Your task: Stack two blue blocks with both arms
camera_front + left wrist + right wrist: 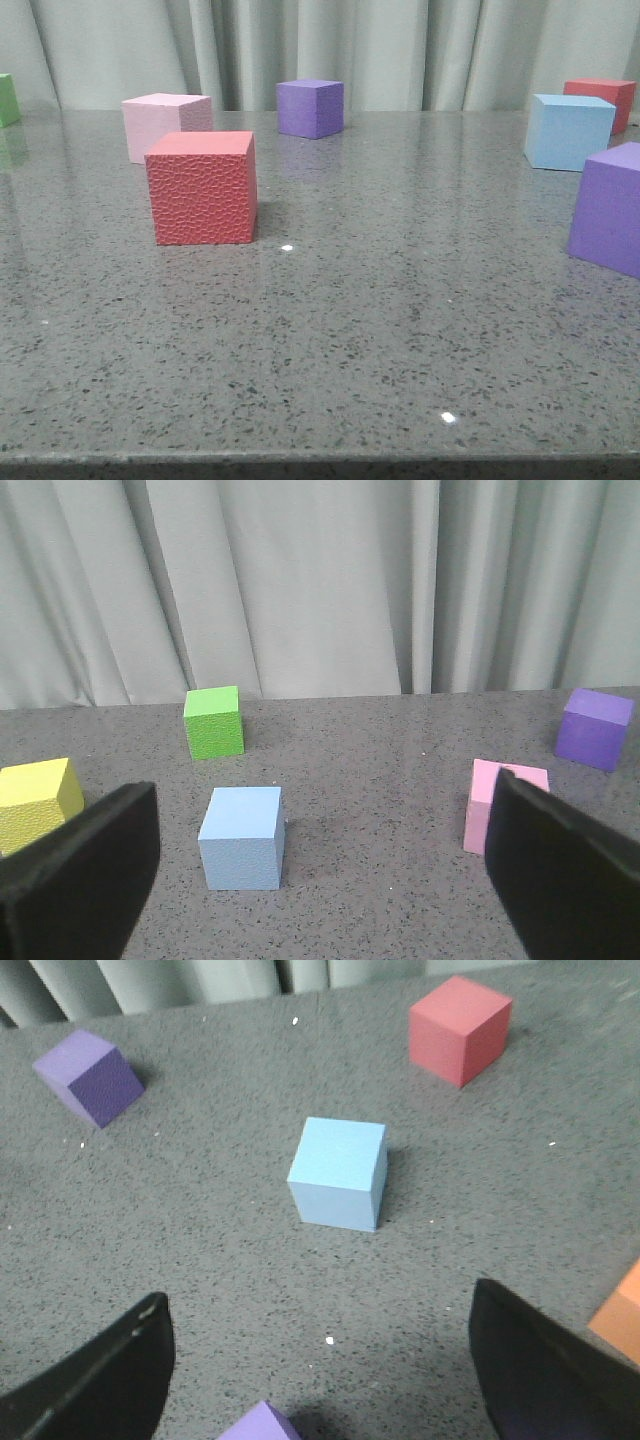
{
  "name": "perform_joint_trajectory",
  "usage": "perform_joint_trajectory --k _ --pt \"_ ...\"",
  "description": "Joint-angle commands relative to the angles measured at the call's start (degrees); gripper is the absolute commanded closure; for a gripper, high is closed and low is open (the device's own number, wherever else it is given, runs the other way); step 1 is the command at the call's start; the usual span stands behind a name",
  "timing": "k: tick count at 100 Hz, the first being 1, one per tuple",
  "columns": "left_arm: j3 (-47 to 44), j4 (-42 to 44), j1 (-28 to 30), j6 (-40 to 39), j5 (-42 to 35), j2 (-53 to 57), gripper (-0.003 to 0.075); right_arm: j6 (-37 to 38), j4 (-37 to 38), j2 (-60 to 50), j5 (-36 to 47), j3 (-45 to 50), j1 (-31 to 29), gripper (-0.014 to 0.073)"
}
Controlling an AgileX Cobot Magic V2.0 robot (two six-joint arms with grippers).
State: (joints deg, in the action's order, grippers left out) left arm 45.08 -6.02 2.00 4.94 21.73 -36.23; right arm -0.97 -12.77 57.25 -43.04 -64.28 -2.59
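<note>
One blue block with a pebbly front face rests on the table in the left wrist view. It lies ahead of my left gripper, which is open and empty, and sits nearer the left finger. A second, smooth blue block stands alone ahead of my open, empty right gripper. The front view shows that block at the far right. Neither gripper appears in the front view.
A red pebbly cube, a pink cube and a purple cube stand left of centre. A large purple cube and a red cube flank the right blue block. Green and yellow cubes sit near the left one.
</note>
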Motion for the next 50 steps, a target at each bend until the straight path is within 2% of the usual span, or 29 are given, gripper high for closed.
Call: perform_joint_trajectory --k 1,25,50 --pt "1.94 -0.71 0.05 -0.19 -4.03 -0.25 0.0079 -0.16 -1.02 4.01 -0.86 -6.76 -0.39 -0.0008" --pt "1.94 -0.71 0.05 -0.19 -4.03 -0.25 0.0079 3.36 -1.02 18.25 -10.52 -21.28 -0.39 -0.0008" --pt "1.94 -0.71 0.05 -0.19 -4.14 -0.25 0.0079 7.58 -1.02 31.89 -15.28 -33.09 -0.33 -0.0008"
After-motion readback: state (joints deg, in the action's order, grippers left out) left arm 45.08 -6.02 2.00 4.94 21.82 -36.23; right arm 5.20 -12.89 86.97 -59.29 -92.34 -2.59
